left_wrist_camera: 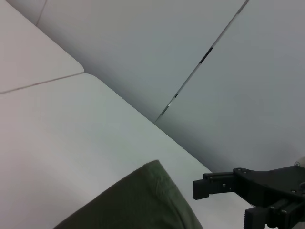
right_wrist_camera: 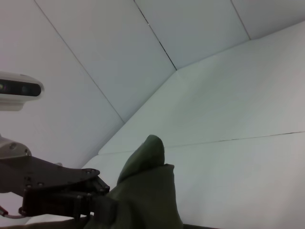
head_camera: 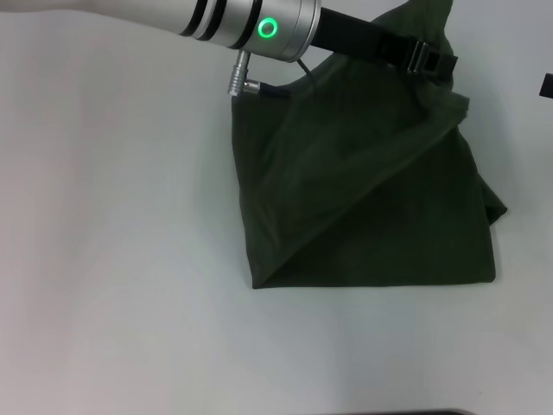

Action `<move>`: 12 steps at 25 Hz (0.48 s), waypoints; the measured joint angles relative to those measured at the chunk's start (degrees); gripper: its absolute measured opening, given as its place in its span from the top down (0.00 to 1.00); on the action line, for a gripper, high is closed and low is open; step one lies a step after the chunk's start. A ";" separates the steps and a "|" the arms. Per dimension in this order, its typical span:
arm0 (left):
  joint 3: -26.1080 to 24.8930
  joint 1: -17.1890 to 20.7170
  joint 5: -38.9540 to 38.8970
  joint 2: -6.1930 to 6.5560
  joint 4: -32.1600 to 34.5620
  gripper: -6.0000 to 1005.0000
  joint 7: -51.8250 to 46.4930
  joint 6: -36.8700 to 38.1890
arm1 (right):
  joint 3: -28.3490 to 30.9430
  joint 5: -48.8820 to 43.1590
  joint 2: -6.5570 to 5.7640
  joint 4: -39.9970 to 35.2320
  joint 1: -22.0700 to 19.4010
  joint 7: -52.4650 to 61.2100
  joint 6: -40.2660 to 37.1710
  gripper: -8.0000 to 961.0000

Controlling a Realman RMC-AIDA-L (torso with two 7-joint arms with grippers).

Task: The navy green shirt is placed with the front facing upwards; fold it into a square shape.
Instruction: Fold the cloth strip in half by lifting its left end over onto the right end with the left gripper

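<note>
Head view, navy green shirt (head_camera: 363,207) partly folded on white table (head_camera: 112,259), far corner lifted beneath left arm (head_camera: 251,26), left wrist view, right gripper (left_wrist_camera: 228,202) parted, empty, beside cloth, right wrist view, left gripper (right_wrist_camera: 97,200) pinching raised shirt fold.

The plain dark olive-green cloth shirt (head_camera: 363,207) shows no pattern or lettering. The smooth worktop (head_camera: 112,259) is pale grey-white. The left arm's silver metal wrist (head_camera: 246,22) carries a glowing green ring light (head_camera: 269,28) and black banding.
</note>
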 joint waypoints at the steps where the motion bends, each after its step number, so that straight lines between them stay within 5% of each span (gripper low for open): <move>1: 0.00 -0.05 0.00 -0.02 -0.03 0.98 -0.03 -0.07 | 0.00 0.00 0.00 0.00 0.00 0.00 0.00 0.05; 12: 3.64 -0.28 -7.17 -0.14 -2.13 0.98 4.07 -1.61 | 0.24 0.01 0.00 0.00 0.10 0.00 0.20 0.05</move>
